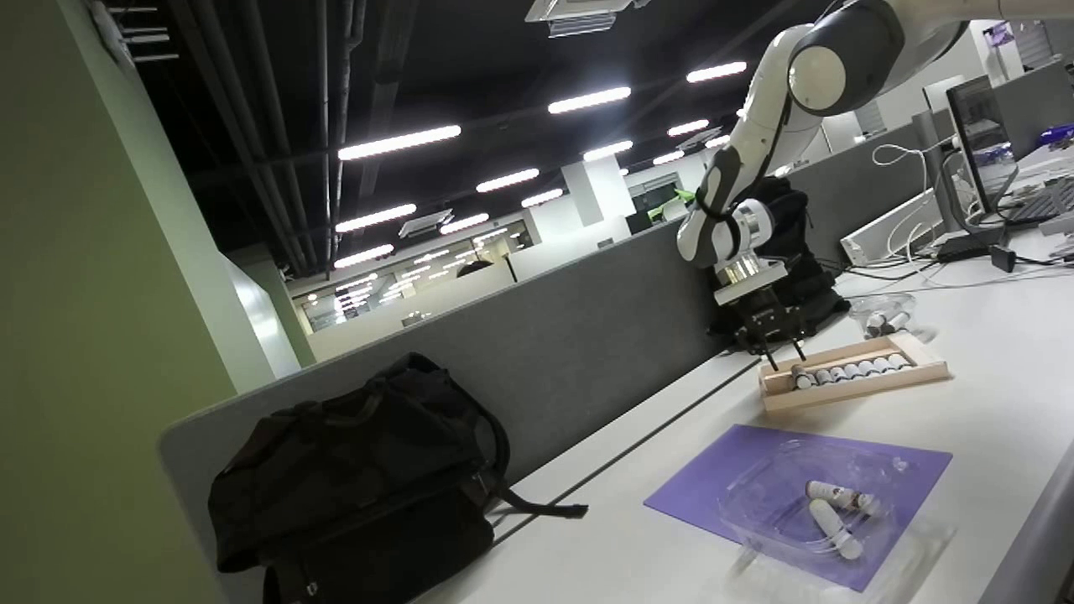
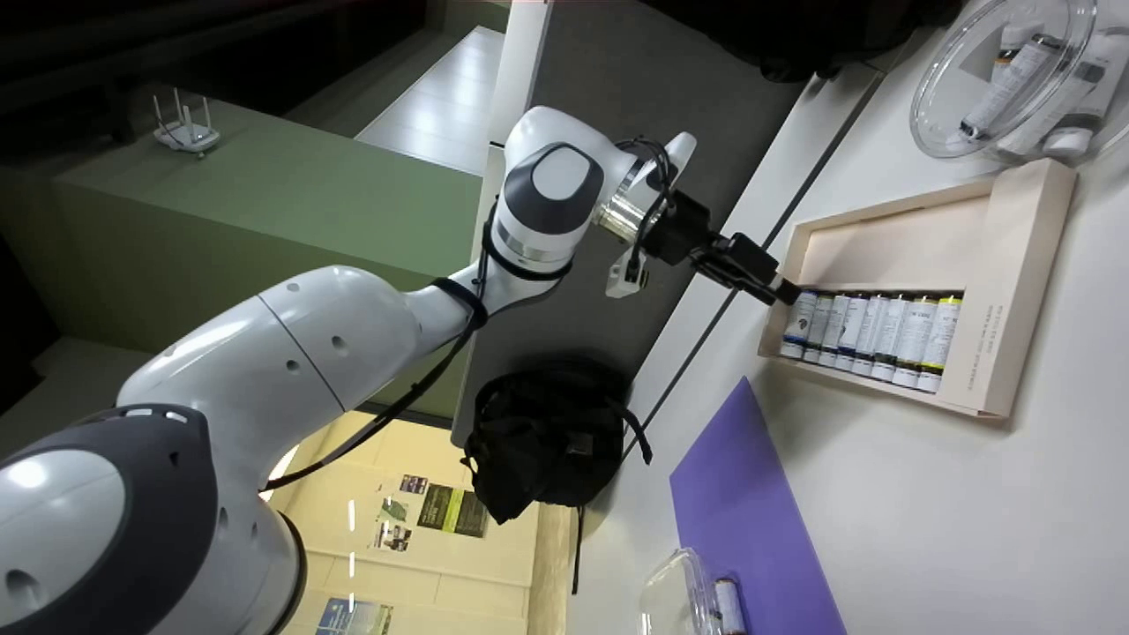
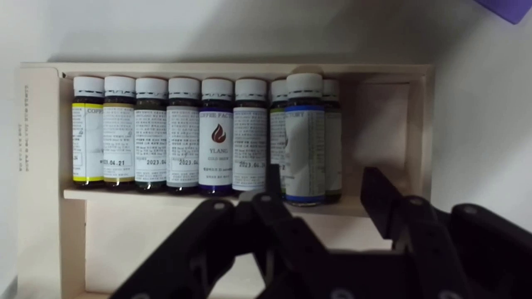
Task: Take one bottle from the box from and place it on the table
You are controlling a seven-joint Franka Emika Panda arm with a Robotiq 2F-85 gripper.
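Wrist view: my gripper (image 3: 321, 179), lower right, jaws apart, should pinch the likely slick, rigid blue-banded bottle (image 3: 304, 145) mid-body.

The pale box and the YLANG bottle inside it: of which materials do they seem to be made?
Pale box: probably matte paperboard; it has flat, fold-like edges and printed lettering.
YLANG bottle: dark and shiny below its label, so probably glass, though plastic is possible; its opaque white cap looks like plastic.
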